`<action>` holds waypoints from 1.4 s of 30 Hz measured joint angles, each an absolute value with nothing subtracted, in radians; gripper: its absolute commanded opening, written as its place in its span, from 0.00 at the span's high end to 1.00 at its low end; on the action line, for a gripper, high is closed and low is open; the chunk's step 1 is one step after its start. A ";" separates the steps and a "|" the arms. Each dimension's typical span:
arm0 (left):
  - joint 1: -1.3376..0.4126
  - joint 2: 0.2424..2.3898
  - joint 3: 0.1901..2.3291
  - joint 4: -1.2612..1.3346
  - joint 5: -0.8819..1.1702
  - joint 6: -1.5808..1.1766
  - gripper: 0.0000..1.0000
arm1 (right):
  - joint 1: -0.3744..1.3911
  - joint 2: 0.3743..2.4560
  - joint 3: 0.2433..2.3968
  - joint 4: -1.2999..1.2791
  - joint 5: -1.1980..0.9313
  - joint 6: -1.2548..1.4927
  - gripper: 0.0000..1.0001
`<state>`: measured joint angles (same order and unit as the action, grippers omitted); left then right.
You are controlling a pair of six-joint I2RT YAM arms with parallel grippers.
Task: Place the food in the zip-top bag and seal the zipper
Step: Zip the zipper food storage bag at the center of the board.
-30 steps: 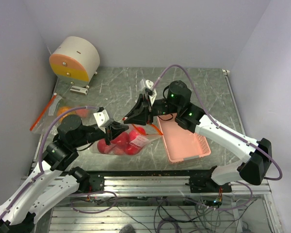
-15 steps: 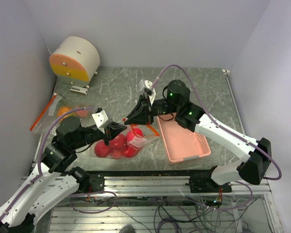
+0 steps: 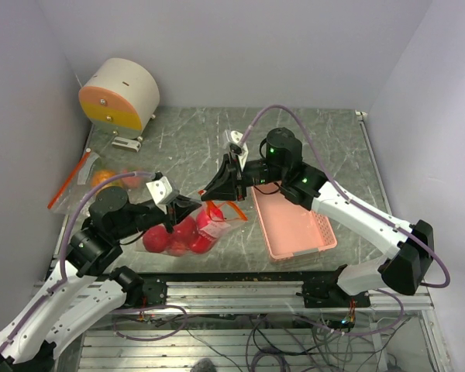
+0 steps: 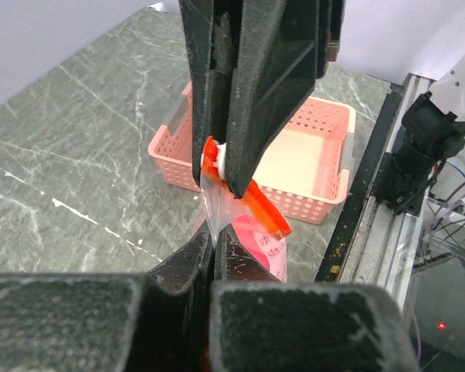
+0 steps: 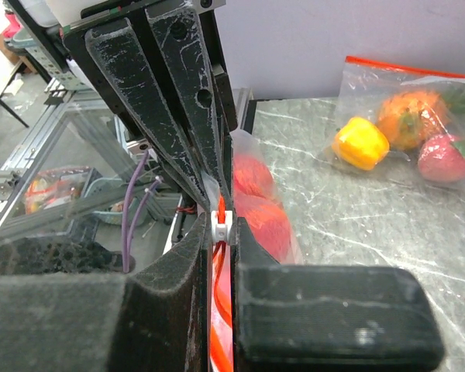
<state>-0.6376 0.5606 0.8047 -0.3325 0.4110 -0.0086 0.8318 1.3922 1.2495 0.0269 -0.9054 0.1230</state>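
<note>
Around: pink basket point(image 3: 294, 225) just right of the clear bag point(image 3: 214, 226); a second bag point(image 3: 101, 180) of fruit at the desk's point(image 3: 318, 139) left edge.
Left arm: low, reaching right; left pincer point(image 3: 187, 206) pressed together on the bag's clear edge.
Right arm: stretched left; right pincer point(image 3: 207, 194) pinching the orange zipper point(image 4: 257, 208).
Food: glossy red apples point(image 3: 178, 234) inside the clear bag.

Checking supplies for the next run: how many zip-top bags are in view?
2. The red-fruit bag is pinched mid-table by the left end effector and right end effector; the mixed-fruit bag lies at the table's left edge.
</note>
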 measured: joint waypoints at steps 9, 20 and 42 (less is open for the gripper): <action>-0.638 0.670 0.812 -0.302 0.559 0.017 0.85 | 0.812 1.447 1.325 -0.029 -0.994 0.128 1.00; -0.637 0.720 0.857 -0.372 0.561 0.060 0.93 | 0.809 1.444 1.320 -0.097 -1.011 0.075 1.00; -0.637 0.689 0.931 -0.451 0.540 0.101 0.90 | 0.804 1.472 1.374 -0.202 -1.030 -0.022 1.00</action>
<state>-0.6373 0.6891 0.9310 -0.4515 0.5400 0.1009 0.8043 1.4723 1.3743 -0.2020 -1.0302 -0.0219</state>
